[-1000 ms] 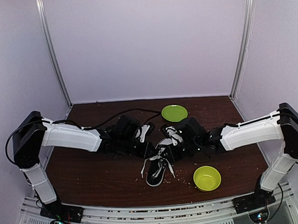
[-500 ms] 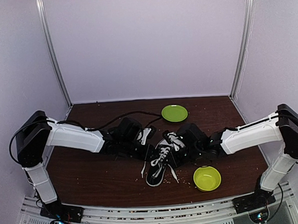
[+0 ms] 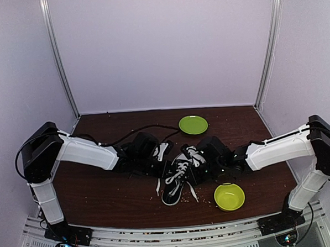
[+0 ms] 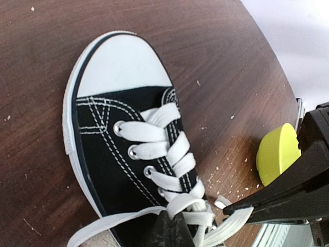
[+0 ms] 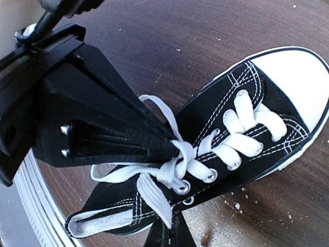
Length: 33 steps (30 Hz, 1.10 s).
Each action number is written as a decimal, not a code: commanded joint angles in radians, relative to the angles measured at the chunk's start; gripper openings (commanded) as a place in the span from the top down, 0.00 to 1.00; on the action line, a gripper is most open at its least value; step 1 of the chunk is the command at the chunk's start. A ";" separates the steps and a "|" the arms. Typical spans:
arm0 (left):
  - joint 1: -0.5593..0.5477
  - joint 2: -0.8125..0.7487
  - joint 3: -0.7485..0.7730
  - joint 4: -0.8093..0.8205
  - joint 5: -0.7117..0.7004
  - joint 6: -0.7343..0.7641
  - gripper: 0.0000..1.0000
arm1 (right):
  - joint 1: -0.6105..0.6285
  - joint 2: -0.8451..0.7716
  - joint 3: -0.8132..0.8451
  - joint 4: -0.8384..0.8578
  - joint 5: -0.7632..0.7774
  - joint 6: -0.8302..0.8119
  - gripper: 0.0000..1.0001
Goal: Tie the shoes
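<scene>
Top external view puts the sneaker in the middle of the table, toe toward the near edge, with a green bowl just to its near right. Both arms meet over the top eyelets: the left gripper has its fingers pressed together on the laces where the strands cross, and the right gripper is pinched tight on a loose end beside it. A knot with loops already shows, so the step in hand looks like forming the bow. Next, the two loops likely need drawing apart, left and right, evenly enough to cinch the bow without dragging the sneaker
</scene>
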 commanded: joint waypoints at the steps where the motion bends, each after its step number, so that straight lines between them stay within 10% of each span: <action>1: 0.005 -0.075 -0.063 0.149 -0.038 0.021 1.00 | 0.012 -0.059 -0.018 -0.018 0.013 0.029 1.00; 33: -0.009 -0.144 -0.151 0.247 -0.046 0.092 1.00 | 0.014 0.133 0.159 -0.102 0.008 0.069 1.00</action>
